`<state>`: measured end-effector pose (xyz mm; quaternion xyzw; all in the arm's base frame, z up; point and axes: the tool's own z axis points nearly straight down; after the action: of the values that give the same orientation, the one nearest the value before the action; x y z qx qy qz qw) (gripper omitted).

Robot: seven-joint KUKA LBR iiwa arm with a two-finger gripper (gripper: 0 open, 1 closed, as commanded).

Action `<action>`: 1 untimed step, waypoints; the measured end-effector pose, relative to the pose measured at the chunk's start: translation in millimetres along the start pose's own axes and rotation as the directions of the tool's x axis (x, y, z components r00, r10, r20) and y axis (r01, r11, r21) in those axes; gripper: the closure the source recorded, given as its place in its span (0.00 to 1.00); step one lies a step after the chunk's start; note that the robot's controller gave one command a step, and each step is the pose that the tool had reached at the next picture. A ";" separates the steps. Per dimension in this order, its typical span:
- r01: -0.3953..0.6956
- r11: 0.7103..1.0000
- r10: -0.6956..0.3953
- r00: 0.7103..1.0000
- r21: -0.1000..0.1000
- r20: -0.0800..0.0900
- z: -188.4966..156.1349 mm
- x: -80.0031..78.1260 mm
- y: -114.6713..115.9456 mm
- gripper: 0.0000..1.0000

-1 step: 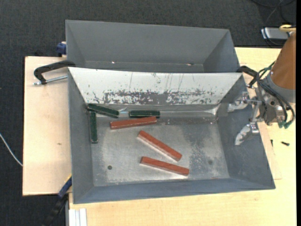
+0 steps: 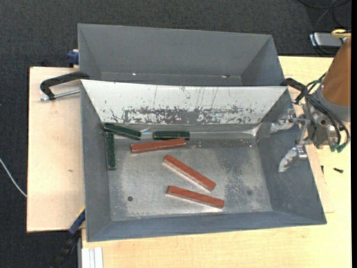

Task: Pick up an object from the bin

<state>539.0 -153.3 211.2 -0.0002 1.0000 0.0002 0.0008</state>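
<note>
Your gripper point(image 2: 285, 143) hangs over the sloping grey wall of the bin point(image 2: 95, 166), on the side where the arm comes in. Its two fingers point(image 2: 290, 158) are spread well apart, so count it as released. All the things lie on the flat floor, away from the gripper and across the bin from it.

You have six bars to choose from: three red-brown and three dark green.

- **Red-brown, near the gripper:** the slanted red-brown bar point(image 2: 188, 172) and the front red-brown bar point(image 2: 195, 197) lie near each other but apart. Their closer ends are about equally far from the fingers.
- **Red-brown, farther off:** the back red-brown bar point(image 2: 158, 146) lies at the foot of the scratched back wall.
- **Dark green, closest to the tool:** the short green bar point(image 2: 171, 134) lies just beside the back red-brown bar, against the wall's foot.
- **Dark green, farthest from the gripper:** the corner green bar point(image 2: 121, 130) and the upright green bar point(image 2: 111, 151) lie in the far corner. Their ends come together at an angle.

One small dark spot point(image 2: 130, 199) sits on the floor, also well away from the gripper.
</note>
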 end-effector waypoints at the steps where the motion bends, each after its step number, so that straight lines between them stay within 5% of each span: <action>1: -0.037 0.999 0.037 0.999 0.001 0.006 52.4 -5.1 34.9 0.00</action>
<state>544.2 -118.4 158.8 0.0182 0.9998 -0.0004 0.0037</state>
